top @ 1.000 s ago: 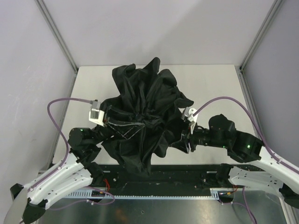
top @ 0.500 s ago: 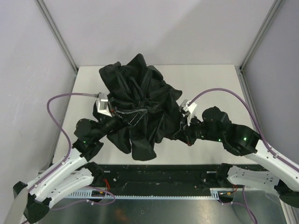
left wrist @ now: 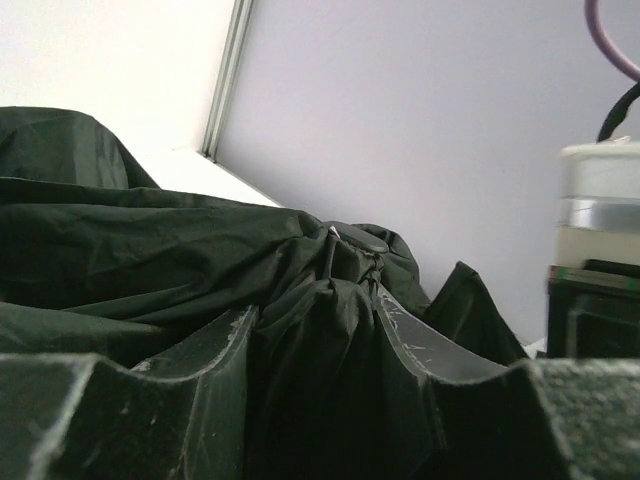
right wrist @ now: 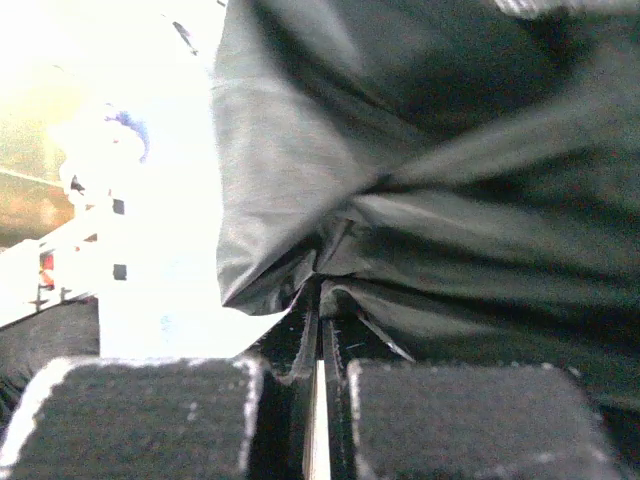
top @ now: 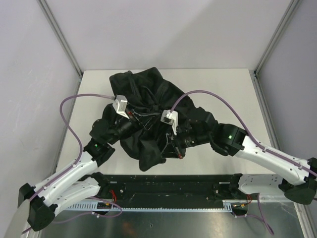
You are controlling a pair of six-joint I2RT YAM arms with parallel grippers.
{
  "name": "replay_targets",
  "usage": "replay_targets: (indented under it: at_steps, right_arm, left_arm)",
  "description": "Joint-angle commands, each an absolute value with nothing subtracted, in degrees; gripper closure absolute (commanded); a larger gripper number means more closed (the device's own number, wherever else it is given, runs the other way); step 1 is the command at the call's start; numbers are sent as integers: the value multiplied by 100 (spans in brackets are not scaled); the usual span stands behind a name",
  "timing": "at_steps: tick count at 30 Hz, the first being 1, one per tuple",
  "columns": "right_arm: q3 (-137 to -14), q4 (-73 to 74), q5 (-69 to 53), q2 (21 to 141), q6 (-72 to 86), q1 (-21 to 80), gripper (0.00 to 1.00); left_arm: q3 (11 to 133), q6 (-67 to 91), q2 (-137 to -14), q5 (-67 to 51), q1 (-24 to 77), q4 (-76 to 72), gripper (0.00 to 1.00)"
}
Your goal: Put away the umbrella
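My right gripper is pressed together, and a thin fold of the umbrella goes down into the narrow slit between my two pads. Above this fold the black cloth fills nearly all of my right wrist view, and to its left everything is washed out by strong light.

My left gripper stands partly spread. A thick bunch of the cloth sits between its fingers and touches both of them, so I am pinching it there. Just beyond this bunch a small metal tip looks out from the folds. More cloth lies to the left, and behind it stands a pale wall.

From above, the umbrella is a crumpled black bundle held up over the table, in the middle and a little to the left. It is not folded tidy, and some thin ribs show in the cloth between my two wrists. Both my grippers are pushed into the bundle from the near side, the left gripper close to the right gripper. I cannot see the handle or the shaft. The far and right parts of the table are bare.
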State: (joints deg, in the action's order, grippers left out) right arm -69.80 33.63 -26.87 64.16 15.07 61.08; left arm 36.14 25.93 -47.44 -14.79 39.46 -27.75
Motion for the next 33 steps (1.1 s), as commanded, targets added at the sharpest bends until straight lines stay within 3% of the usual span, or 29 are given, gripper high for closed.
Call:
replay_targets:
  at_steps: [1,12,16,19,23,25,33]
  right_arm:
    - [-7324,1685,-3860,6757,1874,6089,100]
    - [-7460,-421,-4239,8082,2026,5679,100]
    - [-7774,-232,-3714,8264,1617,5603,100]
    - [-7916,643,-3269,8207,1143,5595,87]
    - [-8077,1440,-2393,8070,839,5587,87]
    - [-8202,1700,-2200,7988,955,5585,82]
    - [-8576,2525,-2285,7505,1442,5818,48]
  left_arm:
    - [4051,2836,-5025,-1681,3895,-3224,100]
    - [4130,4189,-5393,-2866,3896,-3994,100]
    - [3931,5062,-5567,-3128,3844,-4478,100]
    - [3839,5624,-5635,-3351,3780,-4775,100]
    - [3646,6608,-5837,-3517,3759,-5698,100]
    - [3507,7035,-5970,-3509,3746,-6243,100]
    - [3403,7450,-6423,-3608,3326,-7020,100]
